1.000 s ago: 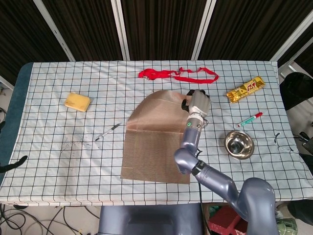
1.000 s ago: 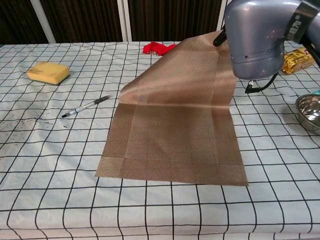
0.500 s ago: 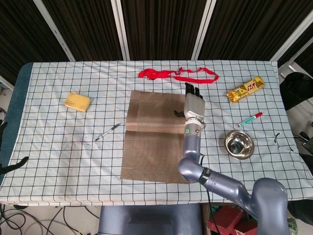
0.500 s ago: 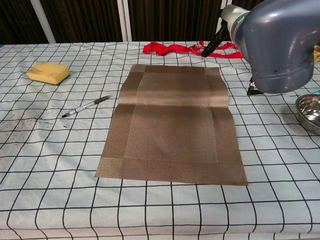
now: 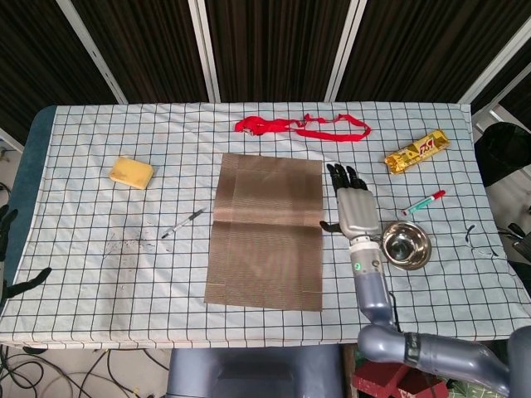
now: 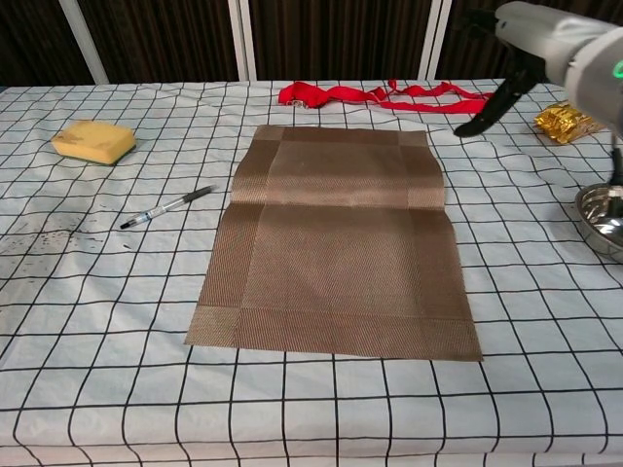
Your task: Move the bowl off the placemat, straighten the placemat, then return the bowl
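We see the placemat (image 5: 265,231) lying flat at the centre of the counter (image 5: 83,274). The bowl (image 5: 406,245) stands right of it, off the mat, with nothing visible inside. The right hand (image 5: 356,209) hovers between mat and bowl, fingers (image 5: 342,174) extended and apart, holding nothing. The left hand is at the far left edge of view.
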Controlling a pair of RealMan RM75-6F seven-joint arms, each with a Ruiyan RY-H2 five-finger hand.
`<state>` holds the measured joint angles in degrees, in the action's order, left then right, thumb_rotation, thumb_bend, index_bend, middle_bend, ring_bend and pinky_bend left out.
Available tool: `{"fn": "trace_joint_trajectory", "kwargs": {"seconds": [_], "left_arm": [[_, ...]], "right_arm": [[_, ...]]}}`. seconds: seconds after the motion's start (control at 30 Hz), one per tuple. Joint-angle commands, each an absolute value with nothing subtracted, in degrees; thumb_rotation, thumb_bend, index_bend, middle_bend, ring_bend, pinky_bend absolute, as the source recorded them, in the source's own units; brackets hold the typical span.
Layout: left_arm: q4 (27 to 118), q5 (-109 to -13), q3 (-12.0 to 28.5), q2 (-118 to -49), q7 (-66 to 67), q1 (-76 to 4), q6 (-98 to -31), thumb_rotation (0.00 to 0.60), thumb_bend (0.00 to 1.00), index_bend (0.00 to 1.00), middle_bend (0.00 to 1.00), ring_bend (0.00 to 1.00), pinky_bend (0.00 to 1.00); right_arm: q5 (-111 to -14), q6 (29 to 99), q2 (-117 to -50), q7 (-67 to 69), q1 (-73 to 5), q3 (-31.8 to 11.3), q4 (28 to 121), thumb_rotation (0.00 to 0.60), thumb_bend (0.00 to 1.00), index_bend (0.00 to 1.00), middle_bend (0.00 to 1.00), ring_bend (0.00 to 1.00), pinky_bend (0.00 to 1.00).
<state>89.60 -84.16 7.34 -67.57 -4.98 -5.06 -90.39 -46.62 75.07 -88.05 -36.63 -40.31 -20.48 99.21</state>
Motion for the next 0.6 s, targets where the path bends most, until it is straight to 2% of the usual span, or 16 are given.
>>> {"fn": "trace_joint_trajectory", "kwargs": {"seconds": [0.03,0.33,0.47,0.6], "left_arm": [[89.37,-84.45,7.19,-67.75,-4.66,-5.07,-90.56,0.600,0.02,0.00,0.00,0.00,0.00],[89.16,-84.93,6.83,-67.95,-3.62,-5.15,-90.51,0.600,0.02,0.00,0.00,0.00,0.00],[89.25,-85.42,6.38,-68.09,-1.77,-5.39,-90.11,0.600,0.02,0.00,0.00,0.00,0.00],[89.98,-86.76,5.42,-68.00,1.21,-5.71,-89.57,0.600,0.02,0.02,0.00,0.00,0.00]], "right_arm": [[-59.36,80.27,-80.54,-28.70,-31.42,-11.06,105.32,0.600,0.07,0.00,0.02,0.02,0.17],[-74.56,90.17,-72.69,-17.84,-19.20,-0.65,103.04,0.600,0.08,0.00,0.01,0.02,0.17],[-77.39,92.10,-70.05,-12.63,-15.45,1.53,101.85,0.600,0.09,0.00,0.01,0.02,0.17],[-78.99,92.79,-69.49,-9.48,-13.93,1.74,99.31,0.600,0.10,0.00,0.01,0.02,0.17]]}}
